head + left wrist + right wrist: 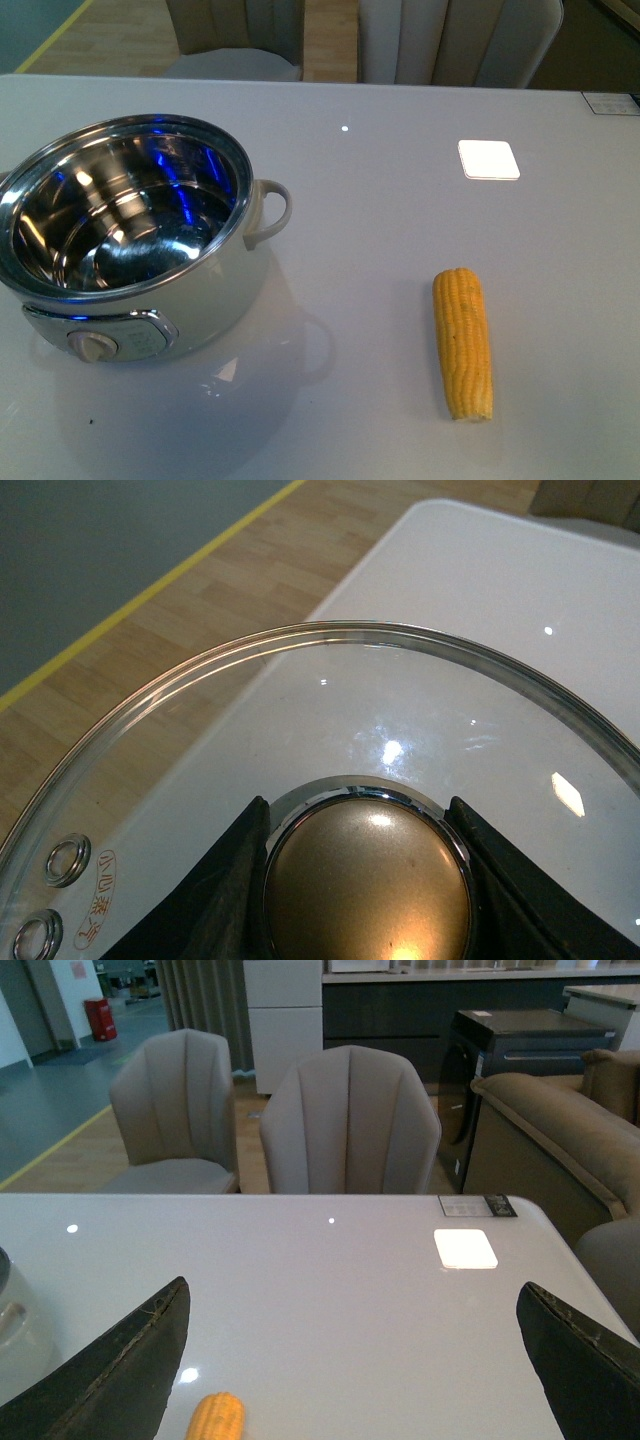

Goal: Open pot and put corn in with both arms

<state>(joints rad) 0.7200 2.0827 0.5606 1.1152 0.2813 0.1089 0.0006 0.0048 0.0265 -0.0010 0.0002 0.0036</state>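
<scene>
Glass lid (330, 710), rim partly off-frame

White table (380, 200) — pot (225, 270) left, corn (463, 343) right.

place: home-style dining area | cues: white table (330, 1300), padded chairs (350, 1120), sofa (545, 1130) — wood floor (200, 610)

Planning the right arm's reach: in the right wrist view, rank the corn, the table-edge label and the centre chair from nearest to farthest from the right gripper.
1. corn, lying on the table, closest to the right gripper.
2. label, at the table's far edge.
3. centre chair, off the table, behind that edge.
</scene>
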